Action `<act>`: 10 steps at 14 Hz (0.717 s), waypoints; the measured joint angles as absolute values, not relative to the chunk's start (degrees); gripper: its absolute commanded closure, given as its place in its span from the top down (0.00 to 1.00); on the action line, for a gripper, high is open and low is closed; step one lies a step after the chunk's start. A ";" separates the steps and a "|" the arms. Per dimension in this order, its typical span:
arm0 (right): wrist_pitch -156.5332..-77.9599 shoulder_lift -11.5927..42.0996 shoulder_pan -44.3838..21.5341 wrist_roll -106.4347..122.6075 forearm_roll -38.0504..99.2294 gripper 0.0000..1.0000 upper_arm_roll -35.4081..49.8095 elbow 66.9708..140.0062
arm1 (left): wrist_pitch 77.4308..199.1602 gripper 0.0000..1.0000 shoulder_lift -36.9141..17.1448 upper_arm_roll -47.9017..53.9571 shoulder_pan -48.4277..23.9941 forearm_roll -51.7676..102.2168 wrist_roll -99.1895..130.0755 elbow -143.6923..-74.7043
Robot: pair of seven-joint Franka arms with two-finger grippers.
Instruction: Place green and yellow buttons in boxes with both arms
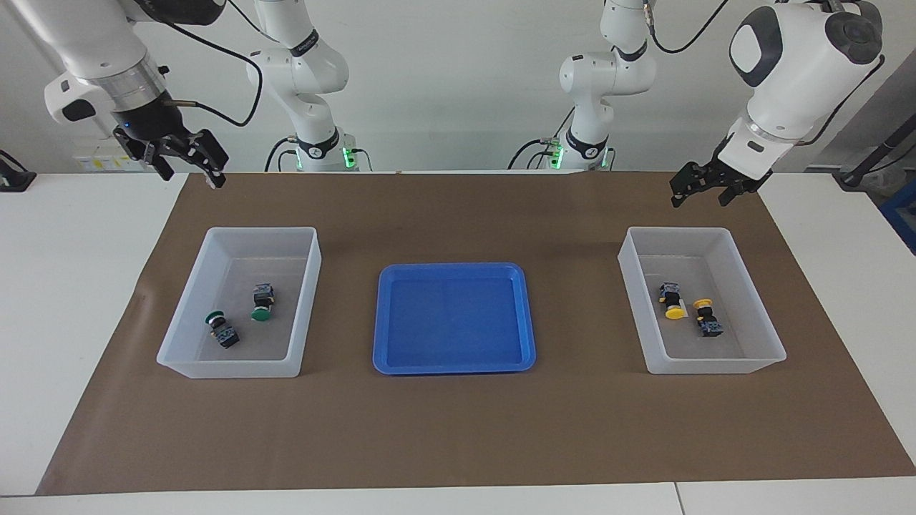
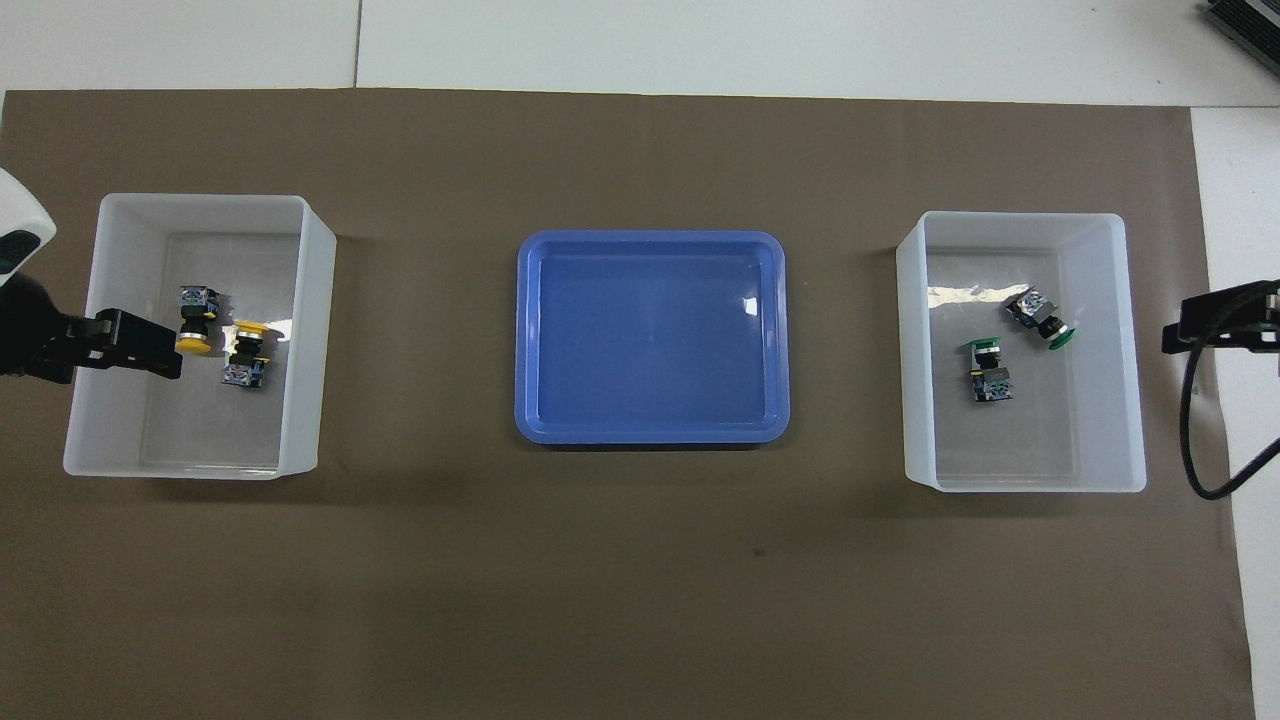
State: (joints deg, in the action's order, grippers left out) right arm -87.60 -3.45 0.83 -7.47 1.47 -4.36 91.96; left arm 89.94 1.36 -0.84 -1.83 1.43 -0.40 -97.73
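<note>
In the facing view, my right gripper (image 1: 184, 159) hangs empty with fingers spread wide, up over the mat's edge by my base. My left gripper (image 1: 705, 187) is also wide and empty, above the mat. The two green buttons (image 1: 243, 315) lie in one box (image 1: 308, 286), the two yellow buttons (image 1: 688, 309) in the other box (image 1: 751, 300).

In the overhead view, the blue tray (image 2: 650, 432) holds nothing. I judge the sorting finished, so I should lift both arms clear without brushing the box rims.
</note>
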 measured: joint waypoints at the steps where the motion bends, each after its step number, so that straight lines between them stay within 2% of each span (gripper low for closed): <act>1: -87.60 -3.45 0.63 -7.47 1.53 1.00 -4.30 91.92 | 89.80 1.00 1.36 -0.83 -1.83 1.43 -0.40 -97.72; 6: -87.59 -3.45 0.12 -7.19 0.48 1.00 -3.97 91.88 | 91.09 1.00 1.32 -0.99 -1.73 1.44 -0.40 -95.97; 10: -87.59 -3.45 0.12 -6.41 -0.54 1.00 -3.50 91.88 | 89.71 1.00 0.70 -0.50 -1.68 1.43 -0.56 -91.57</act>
